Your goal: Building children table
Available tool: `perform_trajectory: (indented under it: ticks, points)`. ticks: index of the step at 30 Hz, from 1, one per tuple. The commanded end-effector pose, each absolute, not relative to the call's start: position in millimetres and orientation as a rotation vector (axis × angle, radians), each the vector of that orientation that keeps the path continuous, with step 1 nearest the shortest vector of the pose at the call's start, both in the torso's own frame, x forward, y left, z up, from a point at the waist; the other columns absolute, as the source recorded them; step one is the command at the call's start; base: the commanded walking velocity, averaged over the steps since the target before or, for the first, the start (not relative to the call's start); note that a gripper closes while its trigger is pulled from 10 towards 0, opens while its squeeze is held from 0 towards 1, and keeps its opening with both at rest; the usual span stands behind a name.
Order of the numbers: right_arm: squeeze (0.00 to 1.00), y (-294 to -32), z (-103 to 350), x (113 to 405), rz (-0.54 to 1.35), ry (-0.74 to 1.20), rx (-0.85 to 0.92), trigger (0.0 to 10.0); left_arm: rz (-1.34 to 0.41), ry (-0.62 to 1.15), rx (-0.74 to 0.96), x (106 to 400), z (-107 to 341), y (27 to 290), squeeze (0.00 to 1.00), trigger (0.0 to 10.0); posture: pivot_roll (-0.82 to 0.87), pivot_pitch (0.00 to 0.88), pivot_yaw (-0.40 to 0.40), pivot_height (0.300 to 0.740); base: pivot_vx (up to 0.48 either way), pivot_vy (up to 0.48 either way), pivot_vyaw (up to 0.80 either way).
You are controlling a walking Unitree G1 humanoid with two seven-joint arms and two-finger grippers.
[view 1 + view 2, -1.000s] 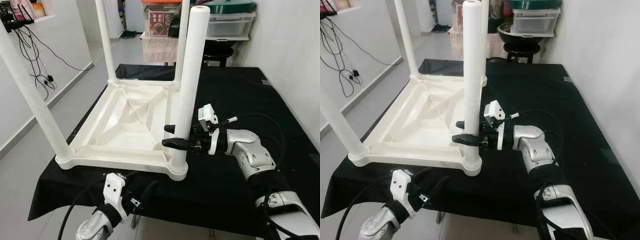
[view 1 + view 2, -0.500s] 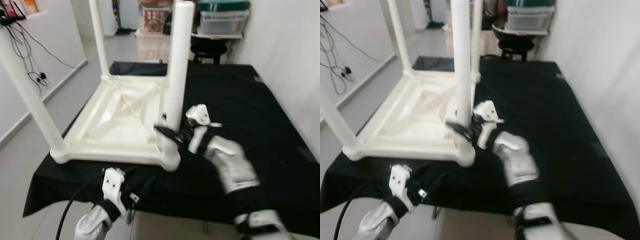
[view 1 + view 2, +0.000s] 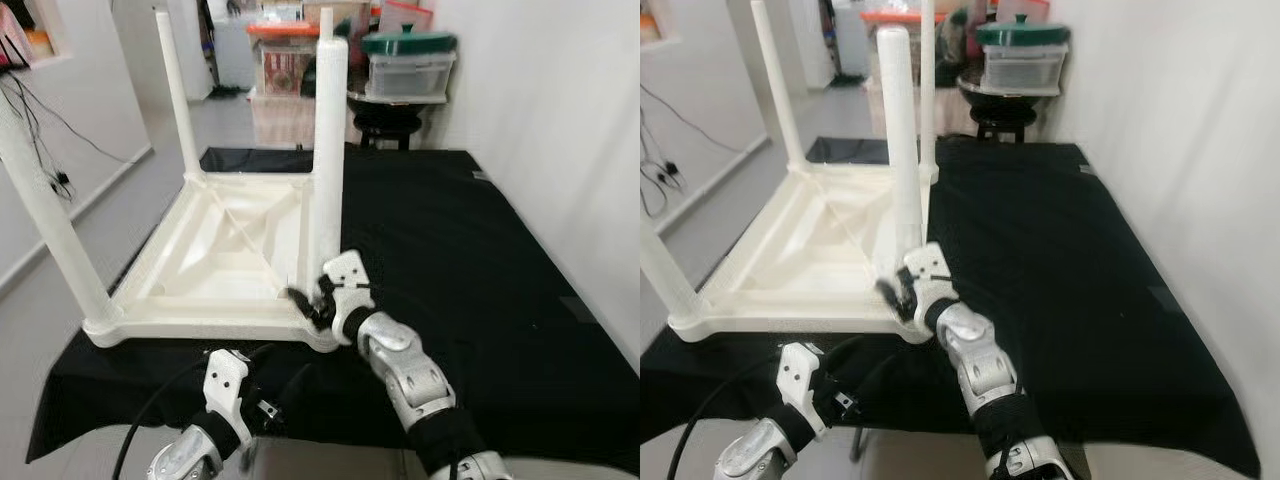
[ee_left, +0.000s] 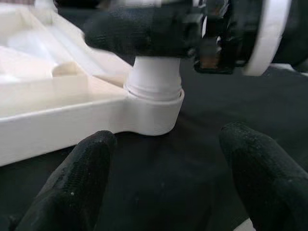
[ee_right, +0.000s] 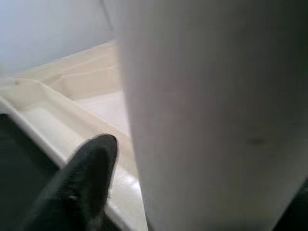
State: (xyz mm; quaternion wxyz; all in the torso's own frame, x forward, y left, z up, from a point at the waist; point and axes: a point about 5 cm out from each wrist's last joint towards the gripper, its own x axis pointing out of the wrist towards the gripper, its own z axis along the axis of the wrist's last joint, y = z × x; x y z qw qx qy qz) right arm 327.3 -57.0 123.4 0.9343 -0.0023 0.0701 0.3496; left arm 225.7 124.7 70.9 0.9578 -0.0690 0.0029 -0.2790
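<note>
The right tool (image 3: 898, 293) is open around the near leg (image 3: 903, 190) of the upturned white table (image 3: 790, 262) on black cloth (image 3: 1060, 260).

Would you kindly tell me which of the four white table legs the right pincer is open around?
The right pincer is open around the leg at the upturned table's near right corner, closest to the robot, low by its socket. The other three legs stand untouched.

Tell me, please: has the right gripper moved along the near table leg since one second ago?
Yes. The right gripper has slid down the near leg: earlier it clasped the leg well above the corner socket, now it sits just above it.
</note>
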Motion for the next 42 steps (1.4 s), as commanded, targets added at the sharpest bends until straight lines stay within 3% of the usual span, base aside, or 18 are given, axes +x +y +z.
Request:
perform_trajectory:
  ticks: [1,2,3,15,19,20,21,22,39,40,41,42]
  points:
    - [1.0,-49.7,142.7,329.5,0.813,0.076,0.021,10.0,-0.56,0.009,-0.126,225.3,69.7,125.7,0.0,10.0,0.02,0.0,-0.02,0.74,0.0,0.0,0.0]
    - [1.0,-49.7,142.7,329.5,0.813,0.076,0.021,10.0,-0.56,0.009,-0.126,225.3,69.7,125.7,0.0,10.0,0.02,0.0,-0.02,0.74,0.0,0.0,0.0]
    - [0.0,-54.5,160.3,327.0,0.98,0.006,0.016,10.0,-0.564,0.009,-0.129,225.5,69.7,125.1,0.0,10.0,0.01,0.0,-0.018,0.74,0.0,0.0,0.0]
    - [0.0,-76.9,179.2,334.5,1.183,-0.05,-0.082,10.0,-0.566,0.005,-0.134,225.2,70.5,124.2,0.0,10.0,0.02,0.0,-0.028,0.74,0.0,0.0,0.0]
    - [0.0,-90.9,190.7,336.6,1.389,-0.031,-0.075,10.0,-0.561,0.002,-0.133,224.7,71.1,123.2,0.0,10.0,0.02,0.0,-0.033,0.74,0.0,0.0,0.0]
    - [0.0,-93.7,191.6,336.7,1.423,-0.023,-0.074,8.9,-0.561,0.001,-0.134,224.6,71.2,122.8,0.0,10.0,0.02,0.0,-0.034,0.74,0.0,0.0,0.0]
    - [0.0,-93.7,191.6,336.7,1.423,-0.023,-0.074,8.9,-0.561,0.001,-0.134,224.6,71.2,122.8,0.0,10.0,0.02,0.0,-0.034,0.74,0.0,0.0,0.0]
    - [0.0,-96.9,192.4,338.5,1.429,-0.02,-0.071,0.0,-0.562,0.001,-0.135,224.6,71.2,122.4,0.0,10.0,0.02,0.0,-0.033,0.74,0.0,0.0,0.0]
    - [0.0,-127.5,177.4,330.7,1.359,0.003,-0.028,0.0,-0.57,0.004,-0.141,224.7,71.8,122.8,0.0,10.0,-0.01,0.0,-0.01,0.74,0.0,0.0,0.0]
    - [0.0,-127.0,156.2,332.2,1.044,0.029,-0.016,0.0,-0.57,0.004,-0.142,223.9,72.3,123.8,0.0,10.0,-0.02,0.0,-0.013,0.74,0.0,0.0,0.0]
    - [0.0,-127.0,156.2,332.2,1.044,0.029,-0.016,0.0,-0.57,0.004,-0.142,223.9,72.3,123.8,0.0,10.0,-0.02,0.0,-0.013,0.74,0.0,0.0,0.0]
    - [0.0,-126.0,147.0,333.5,0.896,0.04,-0.011,0.0,-0.57,0.004,-0.142,223.6,72.5,124.3,0.0,10.0,-0.02,0.0,-0.013,0.74,0.0,0.0,0.0]
